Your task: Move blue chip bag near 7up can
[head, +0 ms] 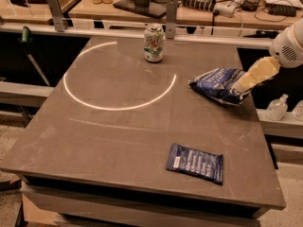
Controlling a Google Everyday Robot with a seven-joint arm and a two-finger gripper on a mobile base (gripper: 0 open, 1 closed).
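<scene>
tool: mine; grip state I cannot tell
blue chip bag: touching my tool, on table
7up can: well left of tool

With the pincer at the right edge of the bench, a flat dark-blue packet lies frontward and left of it, well apart. A clear bottle stands to its right, off the bench.
</scene>
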